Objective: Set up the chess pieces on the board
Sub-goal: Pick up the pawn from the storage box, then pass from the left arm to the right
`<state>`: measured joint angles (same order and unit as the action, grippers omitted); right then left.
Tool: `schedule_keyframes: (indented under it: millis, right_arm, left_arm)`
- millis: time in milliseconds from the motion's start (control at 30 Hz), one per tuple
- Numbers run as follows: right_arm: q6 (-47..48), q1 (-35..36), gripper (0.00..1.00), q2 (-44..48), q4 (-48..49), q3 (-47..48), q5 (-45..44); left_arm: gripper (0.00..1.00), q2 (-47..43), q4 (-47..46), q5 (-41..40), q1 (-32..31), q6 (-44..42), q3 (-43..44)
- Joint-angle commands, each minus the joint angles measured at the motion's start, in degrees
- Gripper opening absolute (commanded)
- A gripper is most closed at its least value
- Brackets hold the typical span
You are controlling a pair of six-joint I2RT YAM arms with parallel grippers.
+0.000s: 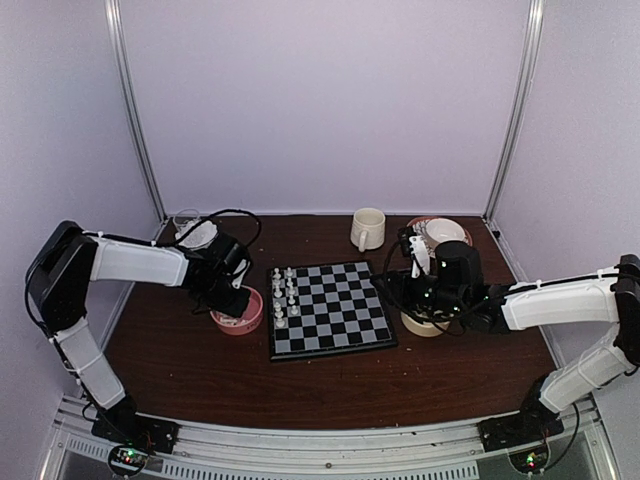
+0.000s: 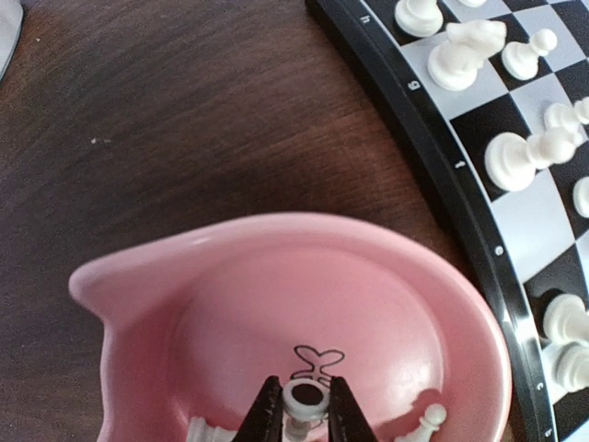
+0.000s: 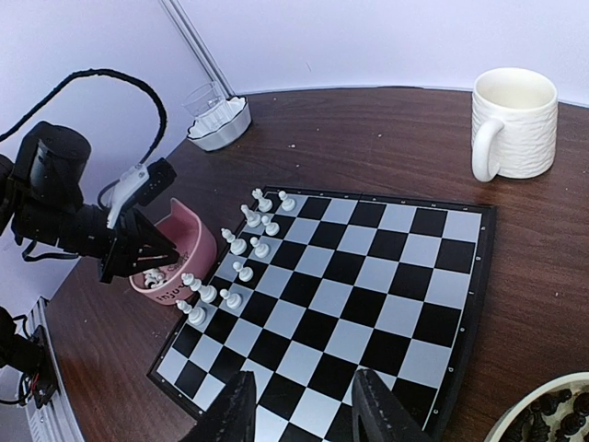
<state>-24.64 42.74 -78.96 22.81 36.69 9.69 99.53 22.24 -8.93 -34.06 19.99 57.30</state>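
**Fig. – My left gripper (image 2: 306, 416) clamped on a small white plastic chess piece (image 2: 306, 398) inside a round pink bowl (image 2: 230, 232), just off the left edge of the flat black-and-grey checked chessboard (image 2: 515, 230).**

My left fingers (image 2: 265, 419) press two opposite sides of the piece, whose round hollow end faces the wrist camera. Two loose white pieces (image 2: 428, 422) lie on the bowl floor beside it. Standing white chess pieces (image 3: 241, 244) fill two columns along the board's left side. My right gripper (image 3: 299, 410) hovers over the board's right edge, its fingers apart with nothing between them. A cream bowl (image 3: 515, 416) holding black chess pieces (image 3: 557, 414) sits just off the board's right edge. A white ribbed mug (image 3: 513, 124) stands beyond the board's far edge.
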Motion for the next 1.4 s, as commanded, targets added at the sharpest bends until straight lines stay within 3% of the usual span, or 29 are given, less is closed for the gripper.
schedule_keyframes:
  millis: [0,233,600,833,1000,1367]
  right_arm:
    - [0.0,-0.18,0.38,0.83,0.5,-0.34,0.37]
    - [0.11,-0.2,0.38,0.74,0.48,-0.21,0.37]
    - [0.3,-0.2,0.38,0.38,0.74,0.01,1.6]
    - [0.13,-0.2,0.38,-0.85,1.5,0.31,3.09]
    - [0.91,-0.2,0.38,-0.56,1.24,0.43,3.42]
    - [1.4,-0.12,0.4,1.29,1.7,-0.51,2.25]
  left_arm:
    - [0.12,-5.46,-3.8,1.62,0.34,-0.52,-2.71]
    - [0.12,-11.0,-7.0,4.41,0.31,-0.37,-5.92]
    - [0.13,-17.38,-13.28,19.5,0.32,-0.95,-9.7]
    - [0.12,-18.29,-19.74,27.37,0.11,-1.35,-12.01]
    - [0.12,-18.59,-24.1,28.56,-1.89,-1.01,-12.58]
    - [0.12,-9.46,-20.36,24.33,-10.18,-0.81,3.51]
